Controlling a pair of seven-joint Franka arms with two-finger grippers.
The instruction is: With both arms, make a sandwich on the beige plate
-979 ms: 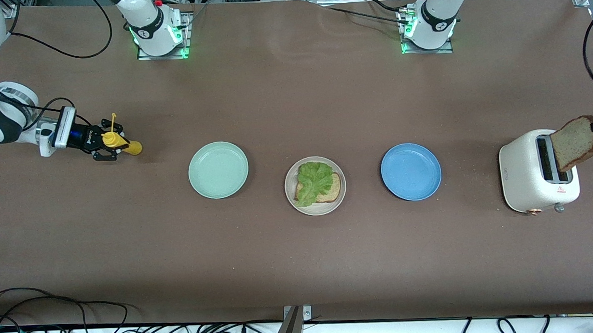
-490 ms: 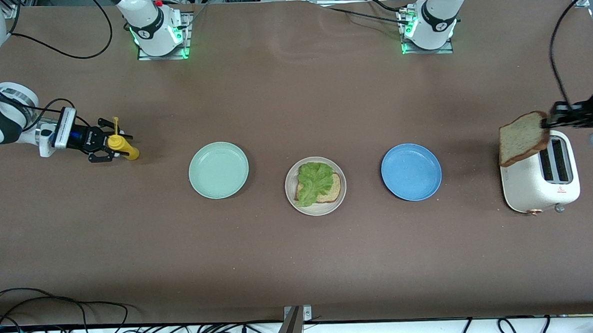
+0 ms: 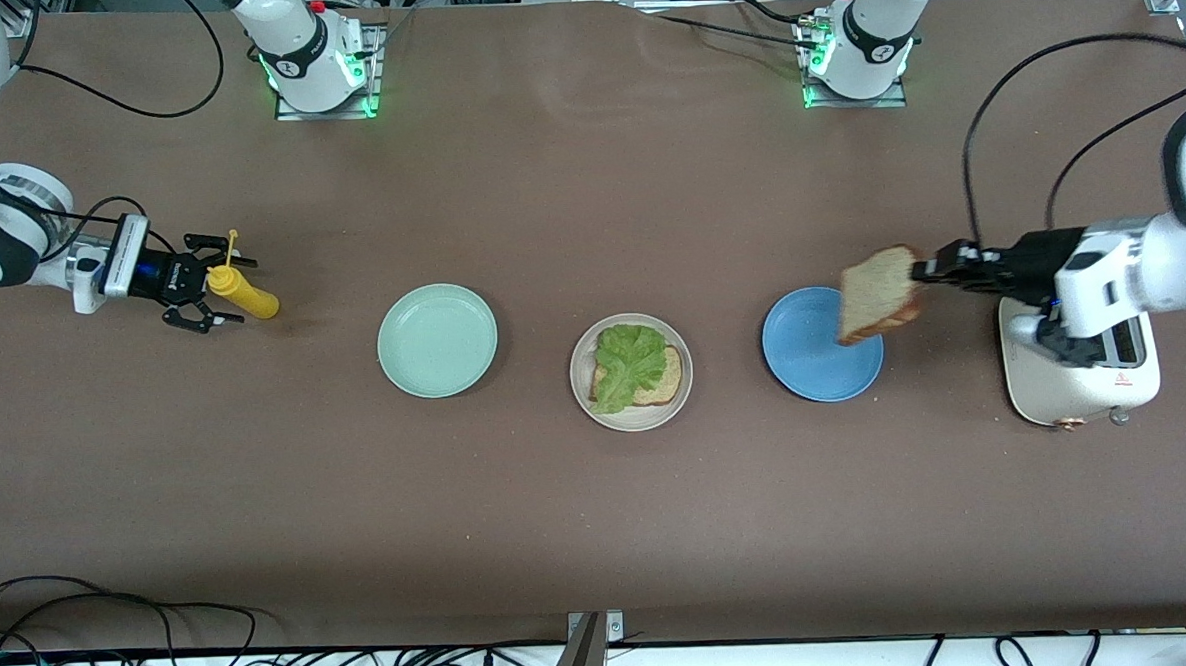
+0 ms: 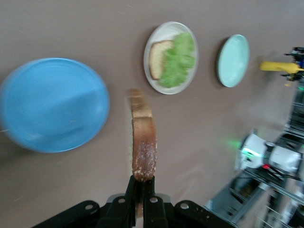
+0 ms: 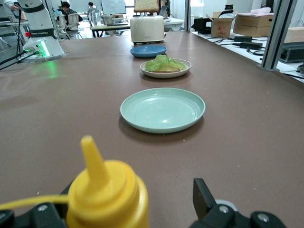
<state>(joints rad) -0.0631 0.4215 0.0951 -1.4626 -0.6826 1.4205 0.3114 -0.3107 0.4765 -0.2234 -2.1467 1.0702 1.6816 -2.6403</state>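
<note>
The beige plate (image 3: 584,393) sits mid-table with one bread slice (image 3: 664,380) and a green lettuce leaf (image 3: 626,360) on it. My left gripper (image 3: 929,270) is shut on a second bread slice (image 3: 875,308) and holds it on edge over the blue plate's rim. In the left wrist view the held slice (image 4: 143,137) hangs from the gripper (image 4: 141,189), with the beige plate (image 4: 165,28) ahead. My right gripper (image 3: 215,283) is open at the right arm's end, its fingers either side of a yellow mustard bottle (image 3: 246,299) standing on the table.
A blue plate (image 3: 809,359) lies between the beige plate and a white toaster (image 3: 1075,377) at the left arm's end. A mint-green plate (image 3: 437,340) lies toward the right arm's end. Cables run along the table edge nearest the front camera.
My left gripper has carried the bread slice from above the toaster to over the blue plate. My right gripper has opened off the mustard bottle and drawn back slightly.
</note>
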